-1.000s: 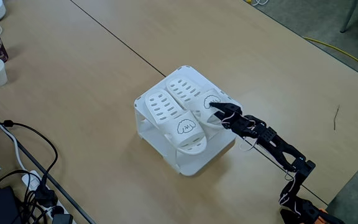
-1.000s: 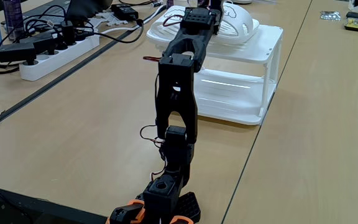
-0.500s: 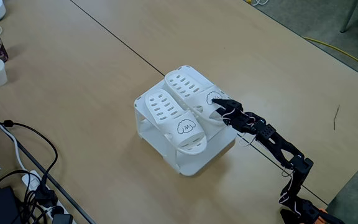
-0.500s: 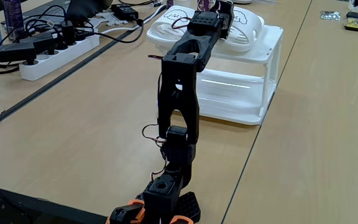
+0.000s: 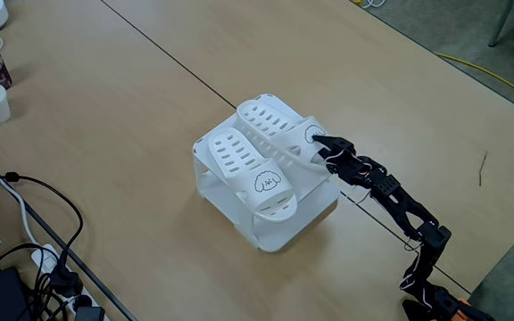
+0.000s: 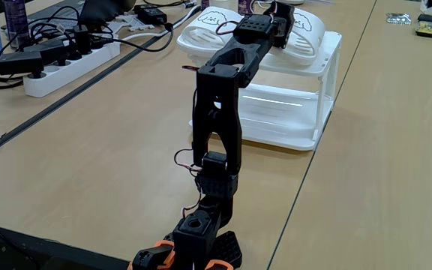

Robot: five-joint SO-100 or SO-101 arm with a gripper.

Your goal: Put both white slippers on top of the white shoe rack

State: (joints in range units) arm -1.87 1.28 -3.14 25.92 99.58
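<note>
Standing by the table, I am seeing both white slippers up on the white shoe rack, which is sitting near the middle of the high fixed view. Going left to right there, the nearer slipper is lying flat along the rack's top with its puppy-face strap pointing toward 5 o'clock. The second slipper is lying just beside it toward 1 o'clock, and its toe end seems to be riding a little high and hanging at the rack's edge. The end effector is sitting at that toe strap, and the black arm is reaching in from 4 o'clock. Its fingers are clamped on the strap.

In the low fixed view the arm is stretching up toward 12 o'clock, the end effector is against the slipper, and the rack is standing behind.

To my eye the step in hand is settling this second slipper. Doing it well probably means lowering the toe until the sole is lying flat, nudging it inward toward 10 o'clock away from the edge, then parting the fingers fully and lifting straight away so the strap is not dragging the slipper off.
</note>
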